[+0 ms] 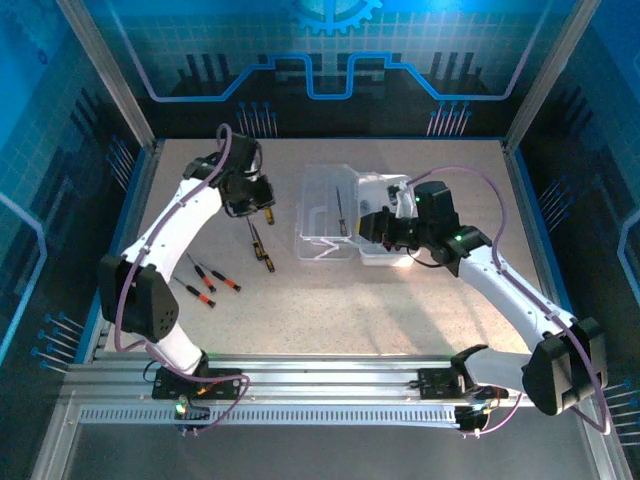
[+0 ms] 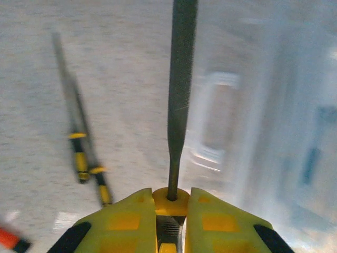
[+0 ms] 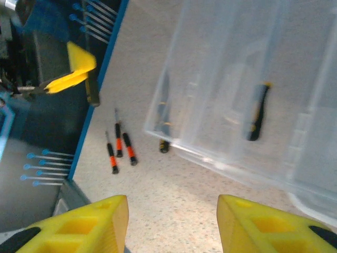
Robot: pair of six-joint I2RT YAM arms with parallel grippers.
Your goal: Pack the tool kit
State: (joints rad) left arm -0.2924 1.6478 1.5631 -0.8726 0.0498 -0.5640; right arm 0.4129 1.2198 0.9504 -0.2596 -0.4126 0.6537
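Tool kit pieces are spread over the counter [image 1: 400,300]. At the far left, three red-handled screwdrivers [image 1: 209,284] [image 3: 119,143] are laid close together on the counter, and none of them is held.

A little to the right and farther back, the left arm [image 1: 175,220] is bent over the counter. The left jaws are clenched on the yellow end of a long dark tool [image 2: 181,89] [image 1: 268,214]. The tool's thin shaft is pointed straight out ahead of them.

Just to the near side of that tool, two yellow-and-black screwdrivers [image 1: 258,240] [image 2: 80,158] are laid close together on the counter. They are found between the red ones and the case.

In the middle of the counter, toward the back, the clear plastic case [image 1: 322,190] [image 3: 210,63] is set down. One black-and-yellow screwdriver [image 1: 342,213] [image 3: 257,113] can be seen through its clear wall, lying inside.

On the right, the right arm [image 1: 510,290] is stretched toward the case. The right jaws are released and spread apart, with nothing between them, and bare counter is seen through the gap. They are placed just beside the near right part of the case.
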